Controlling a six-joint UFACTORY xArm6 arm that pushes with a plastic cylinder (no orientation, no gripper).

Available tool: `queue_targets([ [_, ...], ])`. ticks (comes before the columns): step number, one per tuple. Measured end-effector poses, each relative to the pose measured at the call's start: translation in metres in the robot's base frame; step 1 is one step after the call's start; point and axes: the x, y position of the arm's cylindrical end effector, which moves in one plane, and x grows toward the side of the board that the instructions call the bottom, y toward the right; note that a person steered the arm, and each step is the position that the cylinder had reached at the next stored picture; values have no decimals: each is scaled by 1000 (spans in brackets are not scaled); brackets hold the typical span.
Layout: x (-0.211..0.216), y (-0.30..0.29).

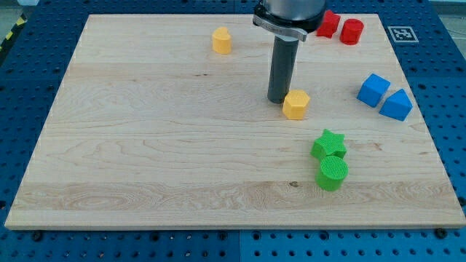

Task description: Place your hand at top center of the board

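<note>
my tip (pixel 279 100) rests on the wooden board (pixel 145 145), right of its centre, touching or just beside the yellow hexagon block (pixel 295 104) on that block's left; there is no claw on this rod, so no hold to report. the board's top centre holds a second yellow block (pixel 221 41), well apart from the tip. two red blocks (pixel 340 28) sit top right, two blue blocks (pixel 384 97) at right, green star (pixel 329 145) touching green cylinder (pixel 333 173) lower right.

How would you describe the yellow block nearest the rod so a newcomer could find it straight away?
Start at the wooden board and find the dark rod coming down from the view's top, right of centre. My tip sits just to the view's left of a yellow hexagonal block, apparently touching it. The other yellow block stands alone near the top edge, far from the rod.
</note>
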Motion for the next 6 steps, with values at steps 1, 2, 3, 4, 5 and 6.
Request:
queue_targets([
  [1,0,14],
  [2,1,34],
  [3,1,36],
  [4,1,37],
  [5,-3,39],
  [6,-7,45],
])
